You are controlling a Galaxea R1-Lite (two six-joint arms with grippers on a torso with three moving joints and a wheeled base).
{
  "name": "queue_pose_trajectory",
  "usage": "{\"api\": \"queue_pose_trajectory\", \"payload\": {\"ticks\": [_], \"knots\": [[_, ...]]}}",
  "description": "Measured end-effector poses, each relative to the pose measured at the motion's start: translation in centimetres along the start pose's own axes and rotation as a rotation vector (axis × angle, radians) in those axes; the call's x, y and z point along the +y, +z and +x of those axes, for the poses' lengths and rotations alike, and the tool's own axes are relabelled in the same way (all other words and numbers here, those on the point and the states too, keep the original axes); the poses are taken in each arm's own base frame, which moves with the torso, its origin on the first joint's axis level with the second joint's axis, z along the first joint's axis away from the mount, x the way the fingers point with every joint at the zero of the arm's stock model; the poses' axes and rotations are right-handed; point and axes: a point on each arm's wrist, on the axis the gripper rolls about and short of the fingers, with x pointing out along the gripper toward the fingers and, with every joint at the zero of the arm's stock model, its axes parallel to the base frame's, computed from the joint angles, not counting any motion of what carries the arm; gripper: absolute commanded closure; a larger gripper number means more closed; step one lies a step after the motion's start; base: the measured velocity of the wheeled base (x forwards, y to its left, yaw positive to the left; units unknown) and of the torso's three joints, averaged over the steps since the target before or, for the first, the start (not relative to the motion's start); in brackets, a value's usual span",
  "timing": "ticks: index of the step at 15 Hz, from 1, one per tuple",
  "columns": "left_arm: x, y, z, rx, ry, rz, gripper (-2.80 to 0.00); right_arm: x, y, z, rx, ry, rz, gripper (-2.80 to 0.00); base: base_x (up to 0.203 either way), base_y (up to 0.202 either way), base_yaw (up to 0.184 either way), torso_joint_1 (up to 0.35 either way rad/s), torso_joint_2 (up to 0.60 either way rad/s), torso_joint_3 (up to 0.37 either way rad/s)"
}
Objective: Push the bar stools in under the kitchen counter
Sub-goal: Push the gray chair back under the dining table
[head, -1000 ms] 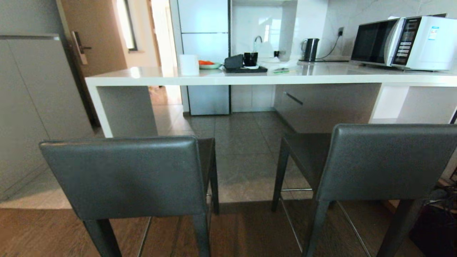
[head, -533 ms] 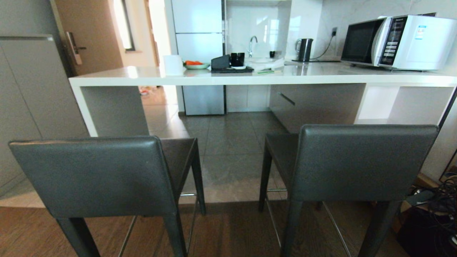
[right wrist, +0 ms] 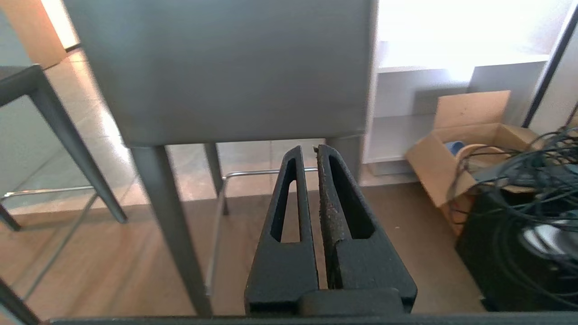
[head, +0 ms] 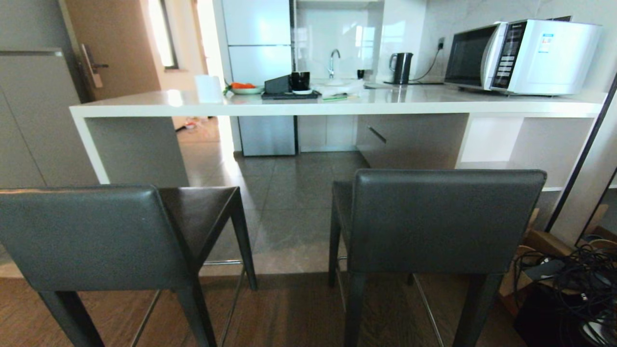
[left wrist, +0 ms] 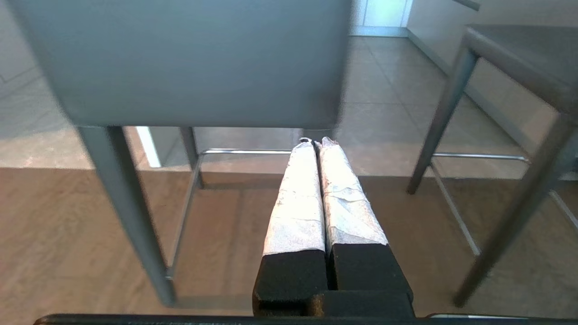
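**Both jaws pressed together, two stools still out from the table**

My left jaws (left wrist: 316, 143) are pressed together, the white-wrapped fingers (left wrist: 298, 198) lying flat against each other with nothing between them. They hang low, behind the left bar stool (head: 91, 236), their tips showing just under the lower edge of its grey backrest in my left wrist view, apart from it. My right jaws (right wrist: 311, 151) are pressed together too, the black slotted fingers (right wrist: 289, 212) meeting at the tips and empty. They sit behind the right bar stool (head: 443, 221), below its backrest and beside one rear leg, not touching it.

In the head view neither arm appears. The left bar stool fills the lower left of the frame, its seat angled toward the centre; the right bar stool stands at lower centre-right, square to me. Both have their rear legs on the wooden floor (head: 294, 313) and their front legs just short of the grey tiles (head: 294, 193), seats short of the table edge.

The table (head: 337, 107), a thick white slab, runs across the upper middle of the frame. On it, upper right, a white microwave (head: 520, 57); left of that a dark kettle (head: 401, 67). An open white shelf (head: 489, 140) sits under its right end. At lower right lie a cardboard box (right wrist: 456, 149) and tangled black cables (head: 573, 274).
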Motion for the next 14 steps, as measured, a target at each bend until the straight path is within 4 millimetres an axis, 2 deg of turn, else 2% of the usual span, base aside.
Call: {"api": "queue_pose_trajectory", "payload": {"ticks": [14], "knots": [[0.00, 0.00, 0.00, 0.000, 0.000, 0.000, 0.00, 0.00, -0.05, 0.00, 0.005, -0.001, 0.000, 0.00, 0.000, -0.192, 0.002, 0.004, 0.00, 0.003]]}}
